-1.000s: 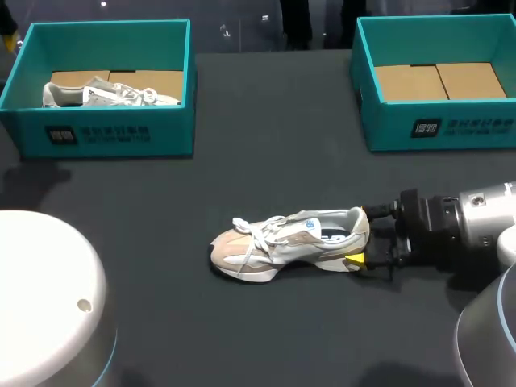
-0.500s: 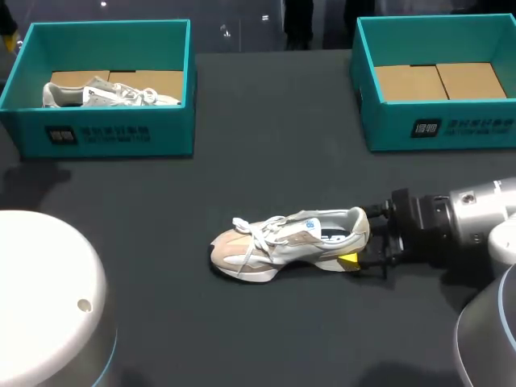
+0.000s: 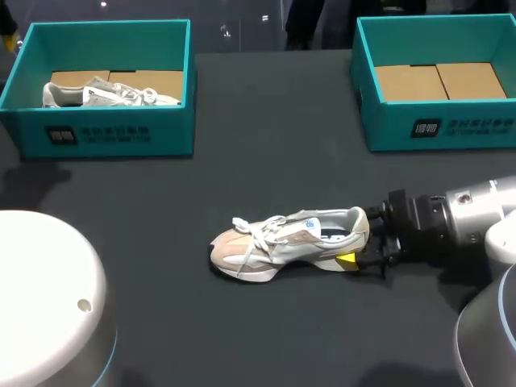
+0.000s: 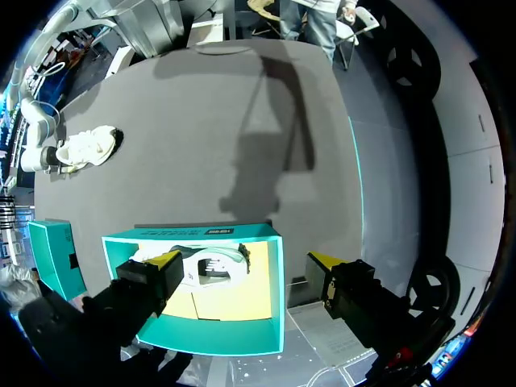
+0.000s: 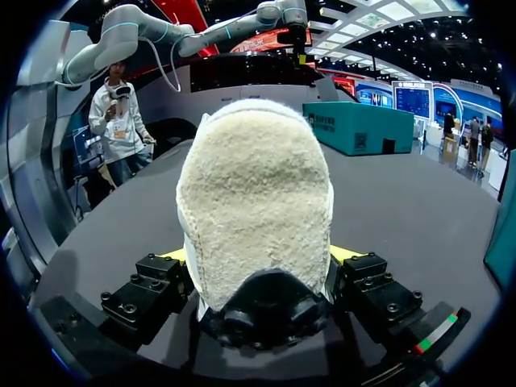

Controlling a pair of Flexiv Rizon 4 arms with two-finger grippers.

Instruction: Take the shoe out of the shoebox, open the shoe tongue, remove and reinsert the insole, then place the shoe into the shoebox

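A beige and white shoe (image 3: 286, 242) lies on its sole in the middle of the dark table, toe to the left. My right gripper (image 3: 363, 236) comes in low from the right and is open, with the shoe's heel between its yellow-tipped fingers. In the right wrist view the fuzzy heel (image 5: 254, 201) fills the gap of the right gripper (image 5: 258, 258). A teal shoebox (image 3: 435, 125) at the back right holds only its cardboard floor. My left gripper (image 4: 246, 274) hangs open high above the other teal shoebox (image 4: 201, 334). The central shoe (image 4: 85, 147) shows far off in that view.
The left shoebox (image 3: 105, 133) at the back left holds a second grey shoe (image 3: 109, 93), seen also under my left gripper as a shoe (image 4: 214, 270). My left arm's white base (image 3: 48, 298) fills the near left corner.
My right gripper has slid a little to the left, farther around the shoe's heel, and its fingers have drawn in slightly. The shoe and the left arm have not moved.
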